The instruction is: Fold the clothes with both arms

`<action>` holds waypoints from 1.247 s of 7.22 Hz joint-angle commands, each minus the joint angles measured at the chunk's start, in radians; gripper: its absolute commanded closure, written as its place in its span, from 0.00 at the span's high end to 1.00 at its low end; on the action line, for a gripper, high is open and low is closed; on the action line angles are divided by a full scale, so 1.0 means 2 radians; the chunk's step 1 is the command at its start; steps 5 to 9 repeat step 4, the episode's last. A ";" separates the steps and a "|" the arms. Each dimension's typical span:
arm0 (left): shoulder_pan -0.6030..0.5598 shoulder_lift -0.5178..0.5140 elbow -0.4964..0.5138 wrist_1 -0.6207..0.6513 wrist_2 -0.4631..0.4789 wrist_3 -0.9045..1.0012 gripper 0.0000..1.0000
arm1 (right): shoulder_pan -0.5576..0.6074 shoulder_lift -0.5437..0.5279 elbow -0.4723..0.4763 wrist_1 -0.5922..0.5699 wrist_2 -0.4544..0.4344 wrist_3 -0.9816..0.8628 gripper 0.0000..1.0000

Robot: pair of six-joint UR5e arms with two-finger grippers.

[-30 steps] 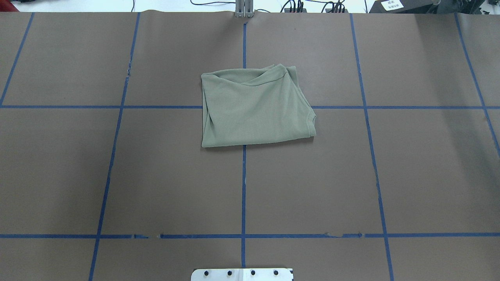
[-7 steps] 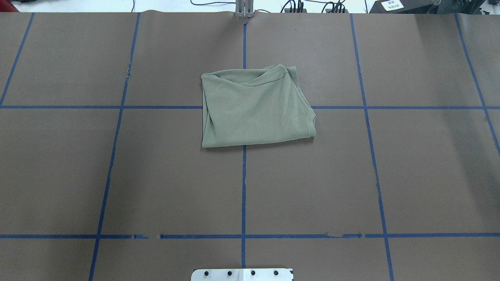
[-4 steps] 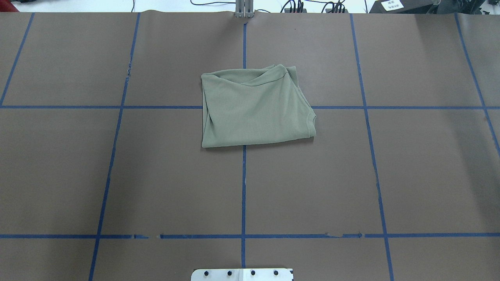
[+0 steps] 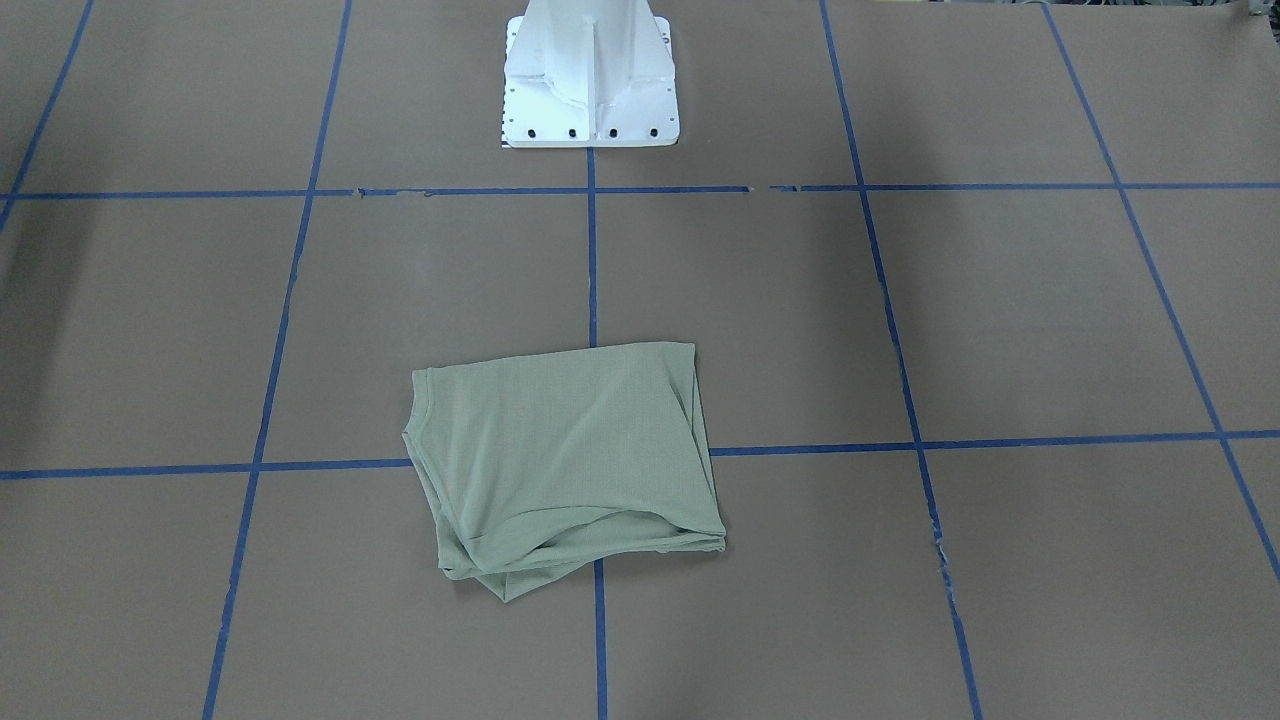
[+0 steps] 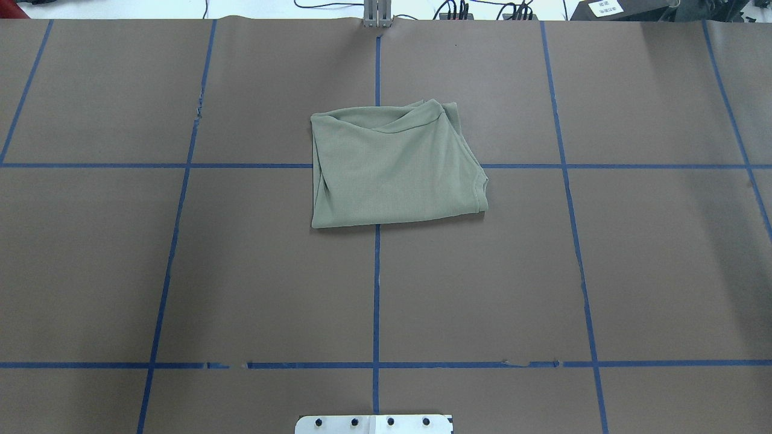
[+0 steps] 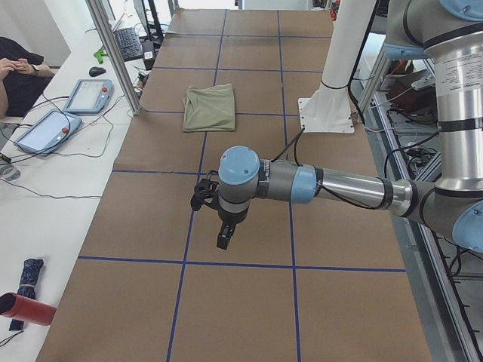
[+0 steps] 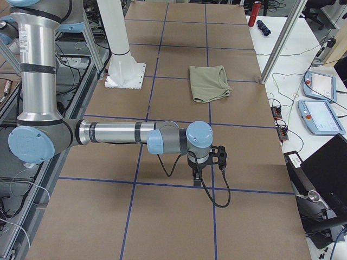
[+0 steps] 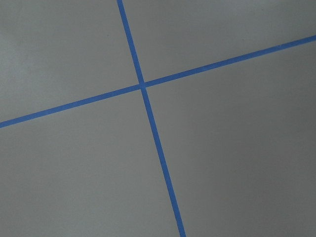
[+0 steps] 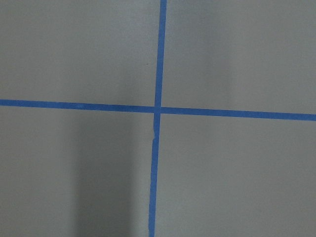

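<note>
A long table (image 5: 120,271) covered in brown paper fills the views, divided into big squares by lines of blue tape (image 5: 376,289).

The grey-and-silver jointed left arm (image 6: 339,187), with light-blue joint caps, reaches out low and level over the table's end on the robot's left. The matching right arm (image 7: 114,131) does the same over the opposite end. Both are well apart from the garment.

A white metal pedestal (image 4: 590,70) stands bolted at the robot's edge of the table, on the centre tape line.

The pale sage-green knit shirt (image 5: 392,166) lies folded into a rough rectangle in the middle of the table. It sits across the crossing of the centre tape line and the cross line farther from the pedestal. Its ribbed hem edge (image 5: 482,190) runs down its right side in the overhead view, and loose layers bunch along the edge on the operators' side (image 4: 590,545). Nothing touches it.

The black open-frame left gripper (image 6: 224,241) points down at the paper close to a tape line. It shows only in the side view, so I cannot tell whether its fingers are spread or pressed together. The black right gripper (image 7: 197,177) likewise points down near a tape line, and its state cannot be told either.

Each wrist camera sees only brown paper and one tape crossing (image 8: 142,86) (image 9: 157,109).

Two blue-grey teach pendants (image 6: 89,96) (image 6: 45,130) lie on the white bench beside the table.
</note>
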 commanded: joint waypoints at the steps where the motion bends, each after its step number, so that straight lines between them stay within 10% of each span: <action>1: 0.000 0.000 -0.001 0.000 0.000 0.000 1.00 | -0.002 -0.002 0.004 0.000 0.001 0.004 1.00; 9: 0.000 -0.001 -0.013 0.000 0.000 0.000 1.00 | -0.005 -0.002 0.008 0.000 0.001 0.004 1.00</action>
